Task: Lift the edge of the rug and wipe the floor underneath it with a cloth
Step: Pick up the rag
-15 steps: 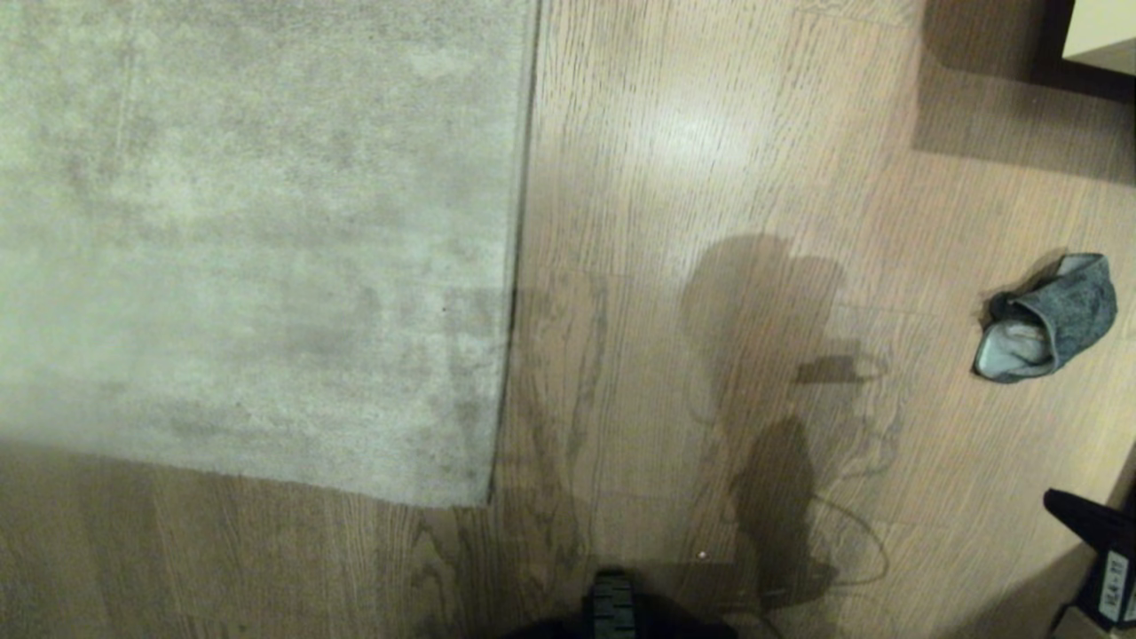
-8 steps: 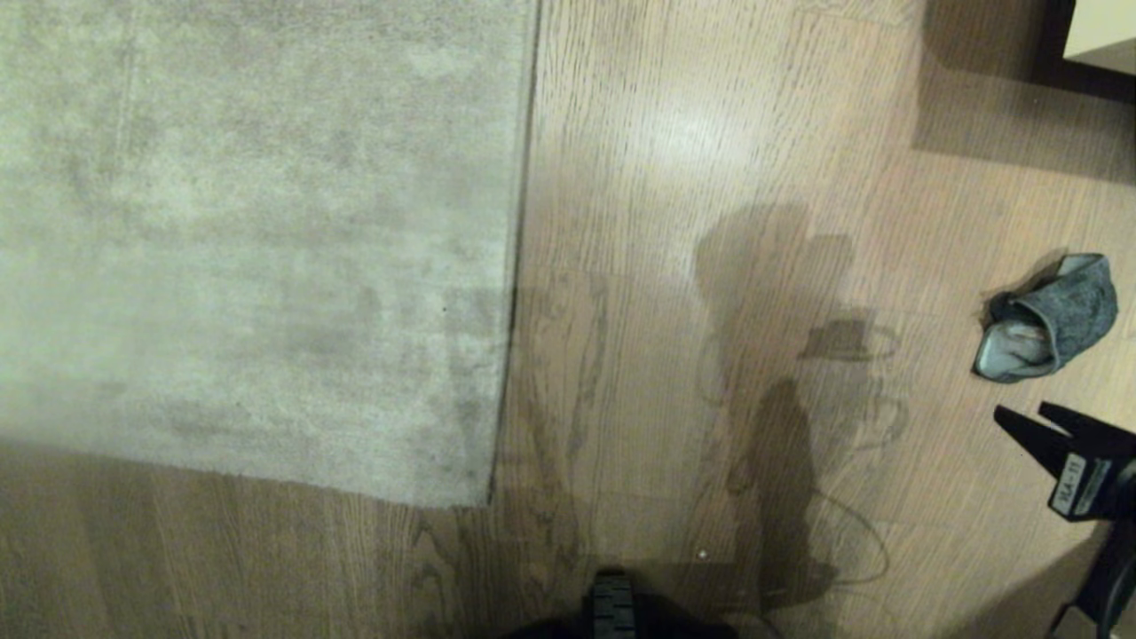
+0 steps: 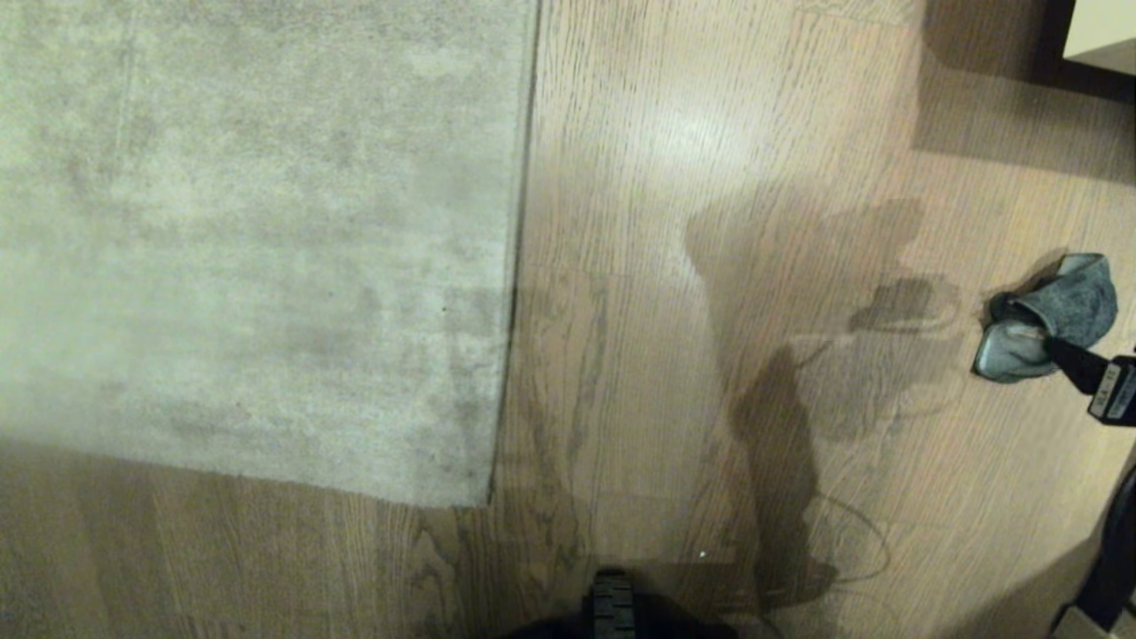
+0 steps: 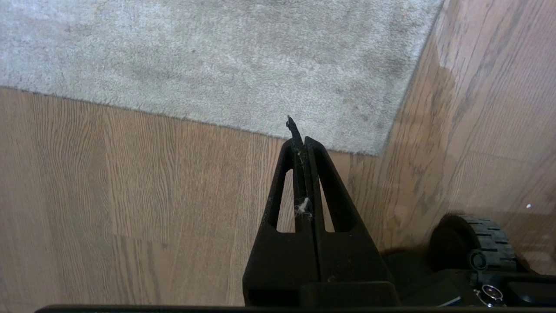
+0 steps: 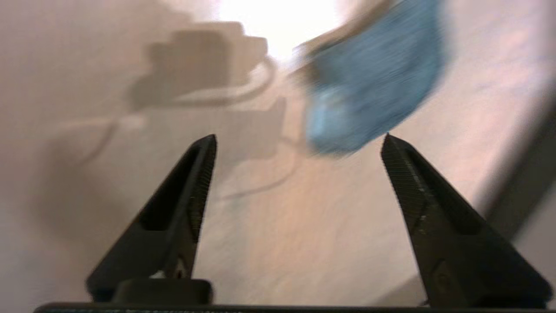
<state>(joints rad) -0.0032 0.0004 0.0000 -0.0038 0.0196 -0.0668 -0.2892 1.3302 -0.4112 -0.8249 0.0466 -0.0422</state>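
The rug [image 3: 257,240] lies flat on the floor [image 3: 674,266]; the right gripper [image 5: 299,139], fingers spread, hovers by the cloth [image 3: 1052,315]; the left gripper [image 4: 299,130] is closed.

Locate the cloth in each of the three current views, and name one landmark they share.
Head view: the cloth lies on the floor at the far right, beside the right gripper.
Left wrist view: not in it; only the rug and planks show.
Right wrist view: blurred, just beyond the open fingertips.
Shared landmark: the wood-plank floor.
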